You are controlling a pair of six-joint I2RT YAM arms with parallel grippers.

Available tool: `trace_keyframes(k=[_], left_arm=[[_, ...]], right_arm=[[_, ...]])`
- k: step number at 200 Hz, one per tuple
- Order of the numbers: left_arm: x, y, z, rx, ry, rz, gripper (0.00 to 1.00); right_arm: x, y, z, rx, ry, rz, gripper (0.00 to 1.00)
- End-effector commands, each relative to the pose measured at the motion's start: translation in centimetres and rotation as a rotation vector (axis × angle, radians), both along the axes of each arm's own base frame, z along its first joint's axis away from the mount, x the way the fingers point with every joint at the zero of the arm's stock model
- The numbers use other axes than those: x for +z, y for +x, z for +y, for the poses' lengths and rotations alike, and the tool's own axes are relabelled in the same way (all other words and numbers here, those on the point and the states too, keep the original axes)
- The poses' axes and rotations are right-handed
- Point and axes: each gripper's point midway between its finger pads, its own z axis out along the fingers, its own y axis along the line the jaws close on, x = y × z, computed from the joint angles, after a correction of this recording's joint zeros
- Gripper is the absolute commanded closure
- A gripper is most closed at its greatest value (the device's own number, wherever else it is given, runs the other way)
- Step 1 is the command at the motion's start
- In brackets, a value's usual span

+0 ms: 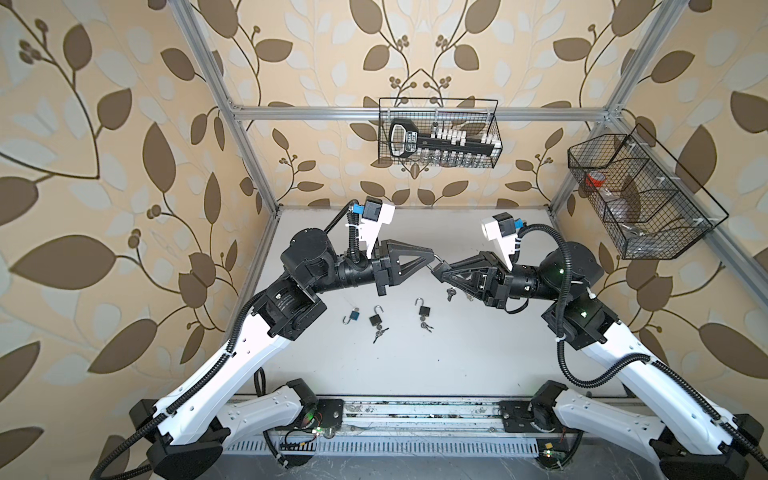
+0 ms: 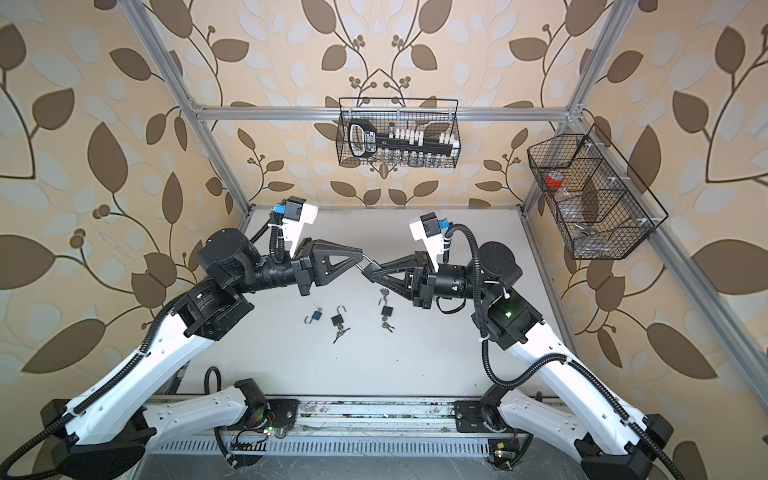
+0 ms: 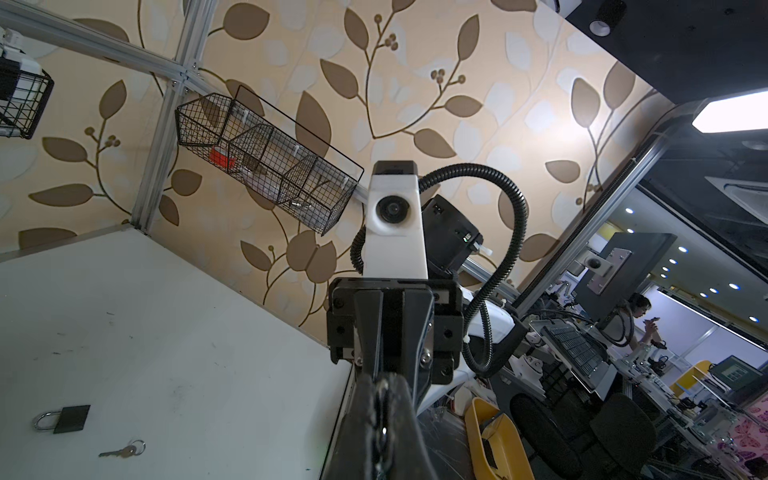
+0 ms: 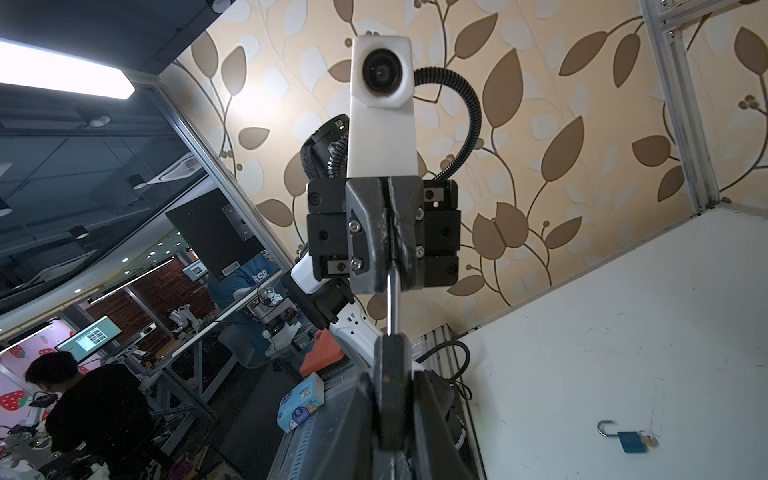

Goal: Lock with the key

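Top views: white table (image 1: 415, 365), leafy wallpaper (image 1: 104, 166), left hand (image 1: 432, 258) and right hand (image 1: 437, 272) clamped on one padlock (image 4: 390, 307)

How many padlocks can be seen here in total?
4. On the table: a blue padlock, a middle black padlock and a right black padlock. The fourth padlock is gripped by the left tool and right tool. More may be hidden.

Your two top views look steeply down from high above the six o'clock edge, sharing the whole table (image 1: 415, 365) and the basket (image 1: 384, 124) at twelve o'clock, while each wrist view looks from close in, tilted upward off the table, straight at the opposite arm's camera: right camera (image 3: 390, 210), left camera (image 4: 380, 70).
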Motion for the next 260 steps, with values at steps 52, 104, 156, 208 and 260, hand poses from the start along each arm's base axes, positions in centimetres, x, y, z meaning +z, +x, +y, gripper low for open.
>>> trace_keyframes(k=[52, 104, 156, 208, 260], left_arm=[[-2.0, -0.6, -1.0, -0.071, 0.027, 0.029, 1.0], [-2.7, -1.2, -1.5, -0.1, 0.023, 0.061, 1.0], [-4.7, -1.7, -2.4, -0.125, 0.042, 0.096, 1.0], [-7.9, -3.4, -5.2, -0.192, 0.09, 0.142, 1.0], [-8.4, -3.5, -5.1, -0.169, 0.119, 0.137, 1.0]], right_arm=[[3.3, 0.2, -0.7, -0.065, 0.064, -0.13, 1.0], [3.0, 1.7, -1.3, -0.191, 0.048, -0.18, 1.0], [4.8, 0.4, -1.1, -0.096, 0.134, -0.178, 1.0], [5.5, 1.4, -0.5, -0.109, 0.135, -0.189, 1.0], [4.5, 2.2, -0.6, -0.16, 0.102, -0.199, 1.0]])
